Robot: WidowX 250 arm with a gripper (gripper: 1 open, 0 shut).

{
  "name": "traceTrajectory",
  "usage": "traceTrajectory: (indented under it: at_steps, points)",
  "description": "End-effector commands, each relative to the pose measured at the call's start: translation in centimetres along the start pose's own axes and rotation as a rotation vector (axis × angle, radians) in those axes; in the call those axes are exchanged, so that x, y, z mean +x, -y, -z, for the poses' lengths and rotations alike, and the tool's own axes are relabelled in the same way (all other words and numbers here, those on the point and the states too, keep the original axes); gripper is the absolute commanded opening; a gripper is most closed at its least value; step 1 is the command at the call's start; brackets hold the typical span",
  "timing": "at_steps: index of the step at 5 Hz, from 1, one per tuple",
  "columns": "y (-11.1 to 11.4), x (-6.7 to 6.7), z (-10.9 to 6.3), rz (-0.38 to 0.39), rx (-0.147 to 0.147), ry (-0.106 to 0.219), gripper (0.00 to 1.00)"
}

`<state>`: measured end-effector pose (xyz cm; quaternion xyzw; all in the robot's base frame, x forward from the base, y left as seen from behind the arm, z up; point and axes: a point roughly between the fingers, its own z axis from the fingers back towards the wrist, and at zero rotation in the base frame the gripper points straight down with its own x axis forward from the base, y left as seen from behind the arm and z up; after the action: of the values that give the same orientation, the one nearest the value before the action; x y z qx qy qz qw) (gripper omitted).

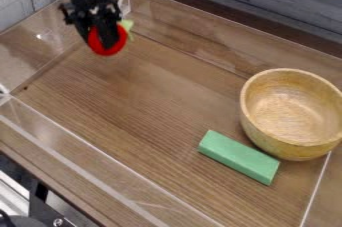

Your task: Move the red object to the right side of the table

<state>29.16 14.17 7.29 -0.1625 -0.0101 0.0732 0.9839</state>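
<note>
Camera view: pincer (102, 31) clamping red toy fruit (107, 39), carrying it clear of worktop (147, 121) at far left, near clear wall. Wooden bowl (291, 113) sitting at right, green block (239, 157) lying just in front of bowl. Judgement: carry phase; best keeping grip firm, travelling high enough, steering toward bare worktop at right, avoiding bowl rim and block, lowering before letting go.
</note>
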Motion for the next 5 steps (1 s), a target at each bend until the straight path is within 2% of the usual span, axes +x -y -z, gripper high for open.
traceTrajectory:
  at_steps: [1, 2, 3, 4, 5]
  points:
    - [4.3, 3.1, -3.8, 0.124, 0.007, 0.076, 0.00]
    - [7.9, 5.8, -2.8, 0.222, -0.005, 0.056, 0.00]
    - [9.1, 7.1, -1.3, 0.260, -0.010, 0.041, 0.00]
    - [9.1, 7.2, -0.1, 0.282, -0.009, 0.028, 0.00]
    - [10.9, 6.6, 1.4, 0.335, -0.009, 0.006, 0.00]
